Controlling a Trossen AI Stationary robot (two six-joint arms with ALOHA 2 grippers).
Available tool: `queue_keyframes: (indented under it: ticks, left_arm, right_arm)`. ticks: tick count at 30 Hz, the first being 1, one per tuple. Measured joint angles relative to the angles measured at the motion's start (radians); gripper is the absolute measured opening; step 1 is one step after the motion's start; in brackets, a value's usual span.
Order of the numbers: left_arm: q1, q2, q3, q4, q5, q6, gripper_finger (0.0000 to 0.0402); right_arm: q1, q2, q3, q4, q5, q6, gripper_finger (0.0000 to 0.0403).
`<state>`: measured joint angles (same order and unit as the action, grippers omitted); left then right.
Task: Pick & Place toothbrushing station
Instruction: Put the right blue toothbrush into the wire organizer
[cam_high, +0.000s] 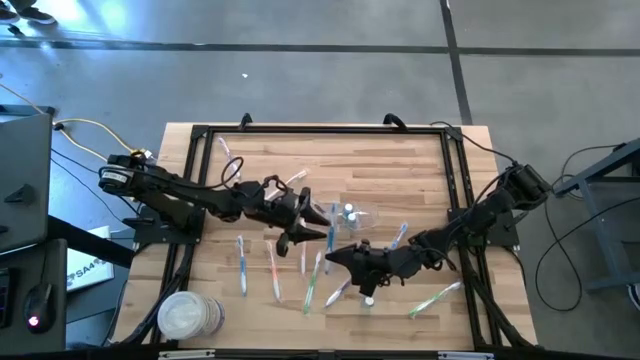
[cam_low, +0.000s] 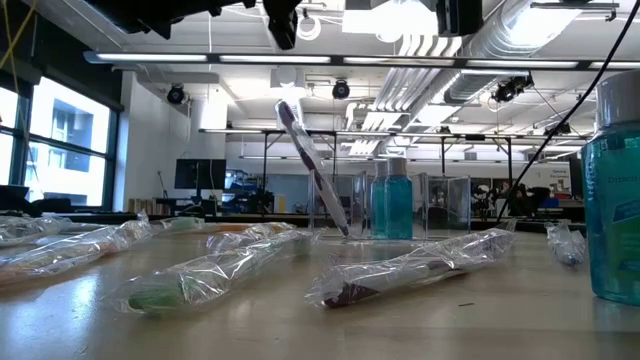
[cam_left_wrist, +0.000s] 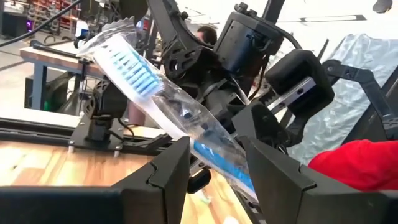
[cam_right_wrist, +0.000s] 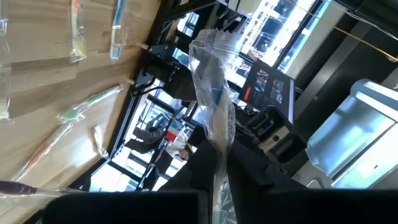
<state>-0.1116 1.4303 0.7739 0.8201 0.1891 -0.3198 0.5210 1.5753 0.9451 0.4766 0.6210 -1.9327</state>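
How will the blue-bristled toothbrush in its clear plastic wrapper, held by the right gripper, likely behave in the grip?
The wrapped blue-bristled toothbrush juts straight out from the right gripper, so its core is probably stiff. Its crinkly clear film looks glossy and loose, so the brush may slip or twist between the fingers. It looks slim, so it is likely light.

Overhead, table-level, two wrist cameras

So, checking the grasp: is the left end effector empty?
Yes, a wrapped blue toothbrush sits between the right end effector's fingers.
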Motion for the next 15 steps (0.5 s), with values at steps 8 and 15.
queue_keyframes:
  ticks: [8,15]
  left_arm:
    - [0.000,0.000,0.058,-0.089,0.004,-0.003,0.0157]
    - [0.001,0.038,0.088,-0.124,0.013,-0.025,0.0157]
  right_arm:
    - [-0.013,0.000,0.000,-0.001,-0.023,0.000,0.0020]
    - [-0.013,0.000,-0.001,-0.008,-0.023,0.000,0.0020]
